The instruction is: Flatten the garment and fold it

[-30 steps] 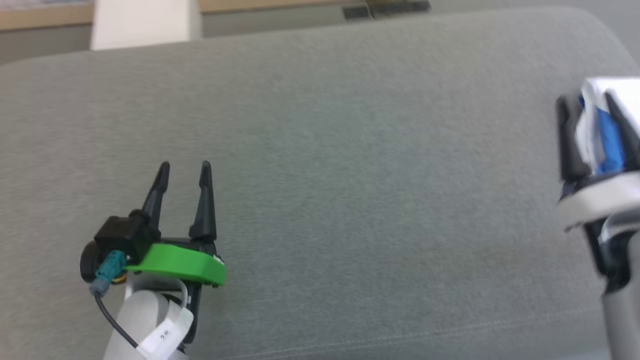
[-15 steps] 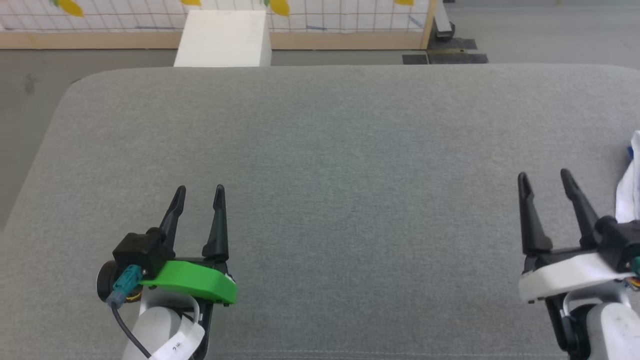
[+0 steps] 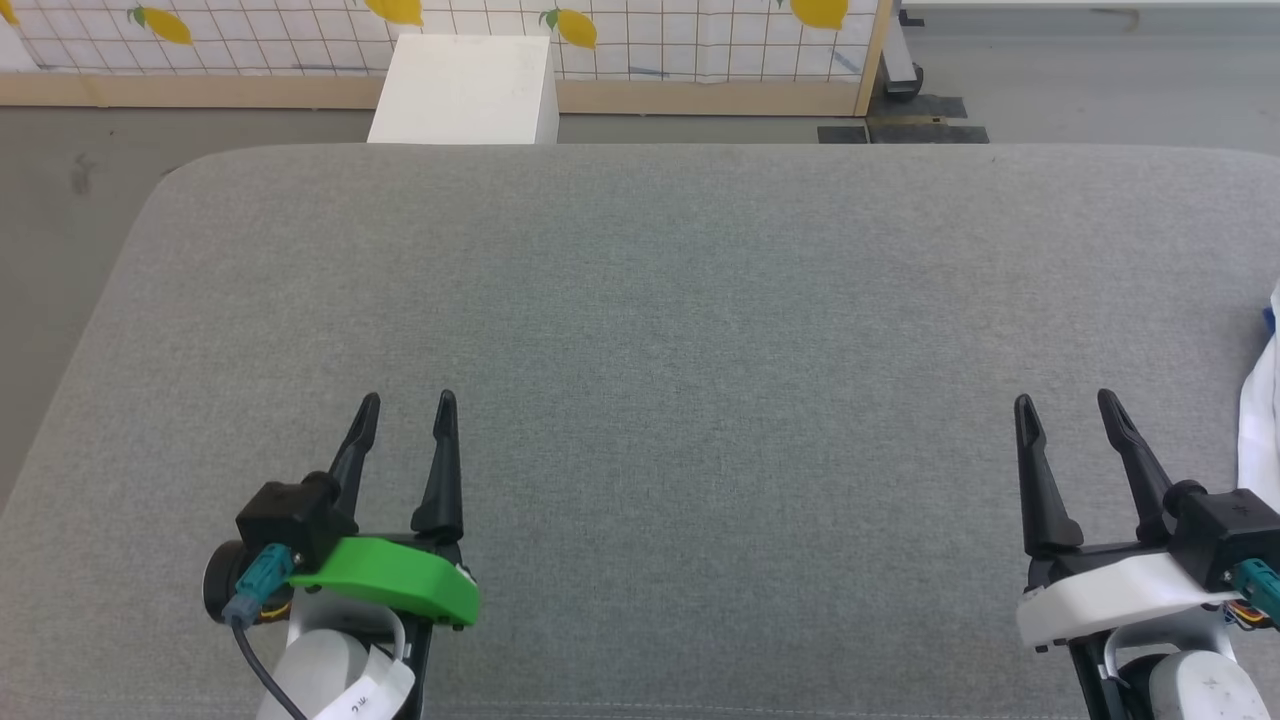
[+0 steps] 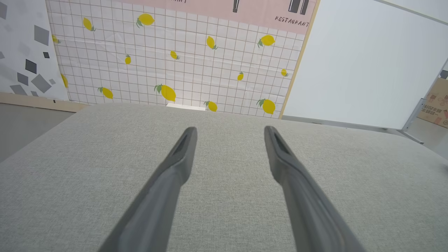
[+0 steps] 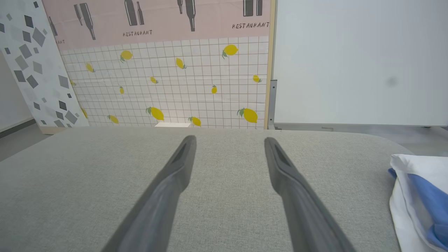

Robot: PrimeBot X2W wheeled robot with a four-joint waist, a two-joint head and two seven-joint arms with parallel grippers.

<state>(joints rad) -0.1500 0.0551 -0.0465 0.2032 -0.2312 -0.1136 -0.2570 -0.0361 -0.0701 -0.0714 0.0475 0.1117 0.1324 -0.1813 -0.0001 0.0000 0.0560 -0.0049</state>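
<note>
The garment (image 5: 418,196), white with blue parts, lies bunched at the right edge of the grey padded surface (image 3: 680,330); in the head view a white sliver of the garment (image 3: 1262,420) shows at the right border. My right gripper (image 3: 1066,403) stands open just left of it, touching nothing, and the right wrist view shows that gripper (image 5: 229,140) with bare fabric between its fingers. My left gripper (image 3: 406,403) stands open at the lower left, far from the garment, and in its own wrist view the left gripper (image 4: 229,129) holds nothing.
A white box (image 3: 465,88) stands on the floor beyond the surface's far edge, before a lemon-patterned grid panel (image 3: 640,35). A white board (image 4: 364,59) stands to the right of the panel. Grey floor (image 3: 60,220) lies left of the surface.
The head camera has swung, so the whole picture shifted. A second ago the right gripper stood high at the right against the garment; now it stands a little lower and open, apart from it.
</note>
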